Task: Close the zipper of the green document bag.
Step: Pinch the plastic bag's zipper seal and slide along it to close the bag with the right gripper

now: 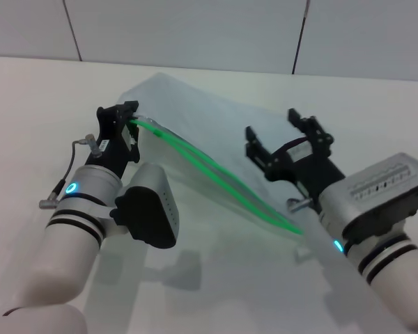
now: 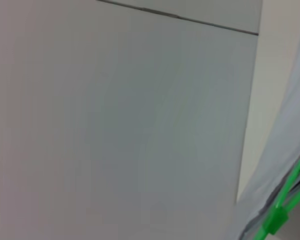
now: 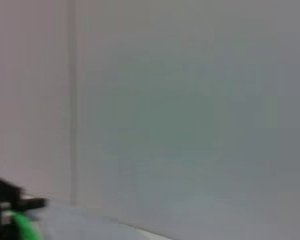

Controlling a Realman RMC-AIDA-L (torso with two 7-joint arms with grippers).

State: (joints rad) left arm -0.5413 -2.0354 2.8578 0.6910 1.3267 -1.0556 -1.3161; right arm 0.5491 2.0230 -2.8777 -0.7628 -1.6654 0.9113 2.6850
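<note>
Head view: a white table [image 1: 216, 292] fills most of the frame, with a pale tiled wall [image 1: 195, 28] across the top. The green document bag [image 1: 195, 118], a translucent pale blue-green pouch, lies slanted from upper centre down toward the lower right. Its zipper [image 1: 216, 174], a bright green strip, runs along the near edge, and the two green lines bow apart in the middle, so the bag reads as unzipped there. The left gripper [image 1: 129, 118] sits at centre left, its black fingers pinched together on the upper-left end of the zipper. The right gripper [image 1: 282, 136] hovers right of centre, above the lower stretch of the zipper, its fingers spread apart with nothing between them.

Left wrist view: mostly grey wall. In the lower right corner, a slice of the bag's pale plastic with the green zipper strip and a small green block on it [image 2: 275, 220], possibly the slider.

Right wrist view: blurred grey wall. In the lower left corner, a dark gripper part beside a bit of green zipper [image 3: 20, 225].
</note>
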